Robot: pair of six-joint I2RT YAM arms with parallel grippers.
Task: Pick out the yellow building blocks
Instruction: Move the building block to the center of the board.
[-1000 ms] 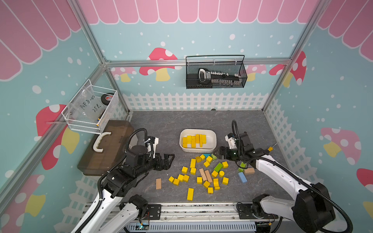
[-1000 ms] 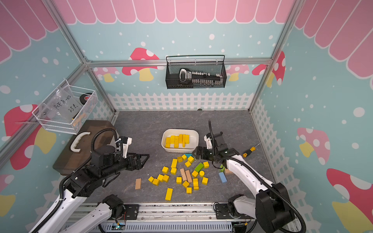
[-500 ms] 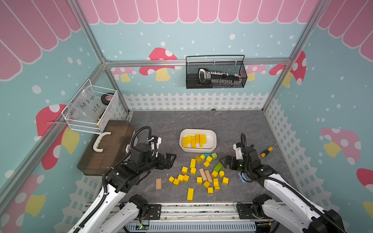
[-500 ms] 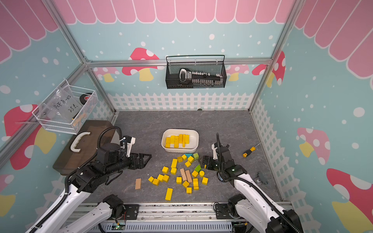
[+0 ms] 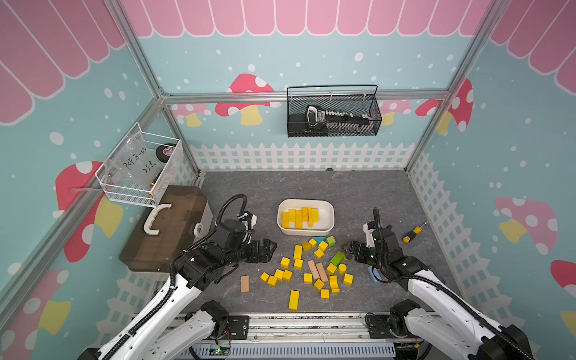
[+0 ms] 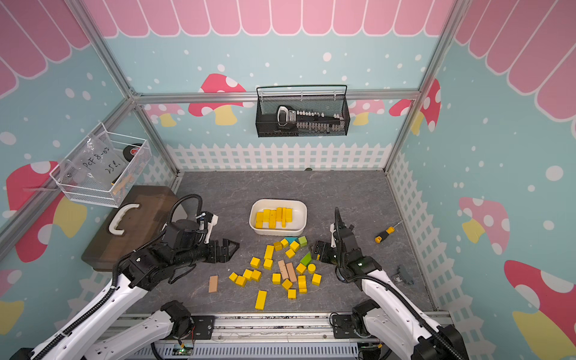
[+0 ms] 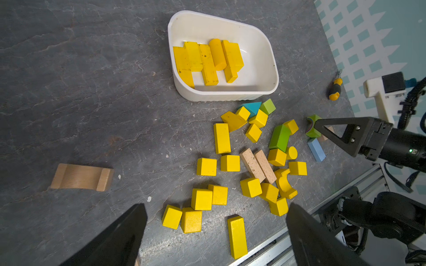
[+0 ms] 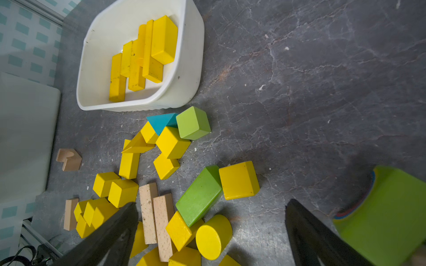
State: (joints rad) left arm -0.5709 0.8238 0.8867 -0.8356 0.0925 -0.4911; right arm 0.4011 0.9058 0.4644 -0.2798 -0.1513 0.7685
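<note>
Many yellow building blocks (image 5: 298, 252) lie scattered on the grey floor in both top views, among them a long bar (image 6: 261, 300) and a short cylinder (image 8: 213, 237). Several more lie in the white tub (image 5: 305, 200) behind the pile. My left gripper (image 5: 269, 247) hovers open at the pile's left edge, and in its wrist view (image 7: 216, 207) yellow cubes (image 7: 201, 199) show between its fingers. My right gripper (image 5: 347, 251) is open at the pile's right edge, above the cylinder and a green bar (image 8: 199, 195). Neither gripper holds anything.
Tan wooden blocks (image 5: 318, 271), a lone tan arch (image 5: 245, 283), green (image 5: 331, 240), teal (image 8: 161, 121) and blue (image 5: 372, 274) blocks mix with the pile. A screwdriver (image 5: 411, 231) lies to the right. A brown case (image 5: 174, 230) stands to the left, and the metal rail (image 5: 311, 321) runs along the front.
My right arm has drawn back from beside the tub, and its gripper now sits lower at the pile's right edge. The left gripper has edged slightly toward the pile. Both stay open.
</note>
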